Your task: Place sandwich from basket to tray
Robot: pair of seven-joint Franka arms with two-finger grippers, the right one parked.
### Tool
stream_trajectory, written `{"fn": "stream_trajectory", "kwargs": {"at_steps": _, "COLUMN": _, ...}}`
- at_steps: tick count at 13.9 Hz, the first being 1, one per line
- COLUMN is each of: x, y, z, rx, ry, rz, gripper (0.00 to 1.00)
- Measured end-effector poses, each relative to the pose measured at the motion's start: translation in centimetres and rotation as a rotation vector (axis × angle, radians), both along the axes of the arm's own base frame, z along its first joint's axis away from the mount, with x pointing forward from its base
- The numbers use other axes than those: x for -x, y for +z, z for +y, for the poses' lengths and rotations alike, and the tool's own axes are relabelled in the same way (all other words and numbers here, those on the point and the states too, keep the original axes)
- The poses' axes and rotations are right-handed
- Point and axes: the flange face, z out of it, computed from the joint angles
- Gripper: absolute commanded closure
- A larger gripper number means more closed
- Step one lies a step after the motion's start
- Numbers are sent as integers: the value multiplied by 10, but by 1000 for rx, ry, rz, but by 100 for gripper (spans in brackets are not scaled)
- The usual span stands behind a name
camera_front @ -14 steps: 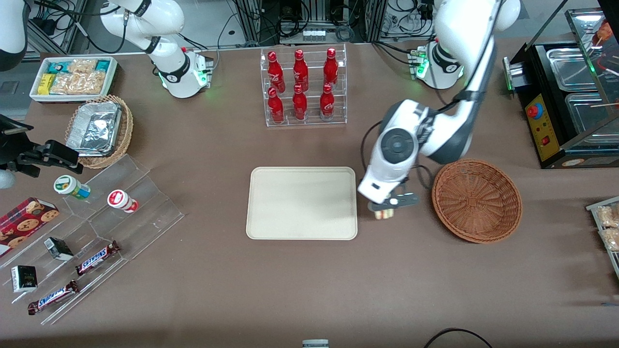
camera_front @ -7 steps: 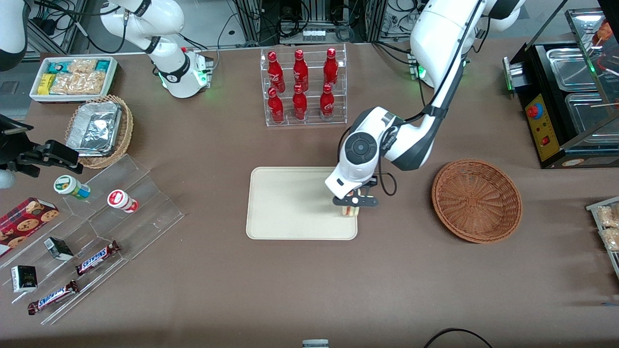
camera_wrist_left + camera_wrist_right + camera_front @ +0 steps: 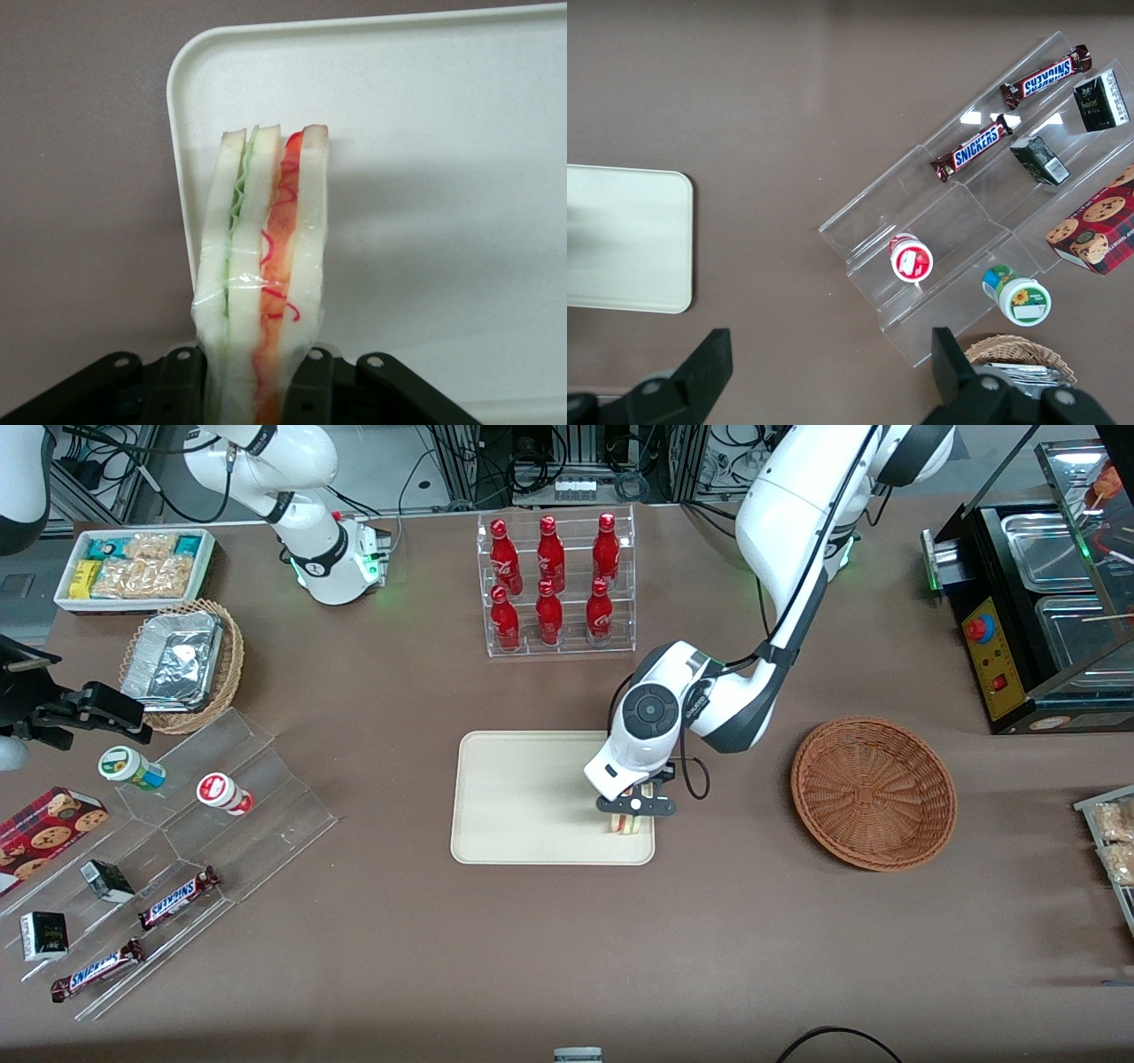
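Transfer mostly done, release left. Flat cream-beige rectangular tray (image 3: 532,797) lies under the left arm's gripper (image 3: 631,815), which hangs over its corner nearest the round reddish-brown wicker basket (image 3: 873,793), now empty. Jaws clamp the wrapped white-bread sandwich wedge (image 3: 266,274), held upright above the tray. Forearm slants down from above.

"SNICKERS" reads in blue on white on two brown chocolate bars lying on the clear acrylic step display: one bar (image 3: 177,897) on a higher step, the other bar (image 3: 96,970) nearer the front camera. The right wrist view shows the same wordmark on both. The red bottles (image 3: 549,613) in the clear rack carry white script, too small to read for certain.
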Motion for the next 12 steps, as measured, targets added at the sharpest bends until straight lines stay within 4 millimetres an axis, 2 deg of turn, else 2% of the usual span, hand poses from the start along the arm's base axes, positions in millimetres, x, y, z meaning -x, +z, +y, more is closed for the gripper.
{"fn": "stream_trajectory", "kwargs": {"at_steps": 5, "x": -4, "y": -15, "z": -2, "rx": -1, "ry": 6, "rz": 14, "gripper": 68}}
{"fn": "stream_trajectory", "kwargs": {"at_steps": 6, "x": -4, "y": -16, "z": -2, "rx": -1, "ry": 7, "rz": 14, "gripper": 62}}
{"fn": "stream_trajectory", "kwargs": {"at_steps": 8, "x": -5, "y": -17, "z": -2, "rx": -1, "ry": 8, "rz": 14, "gripper": 43}}
{"fn": "stream_trajectory", "kwargs": {"at_steps": 12, "x": -6, "y": -16, "z": -3, "rx": 1, "ry": 9, "rz": 13, "gripper": 15}}
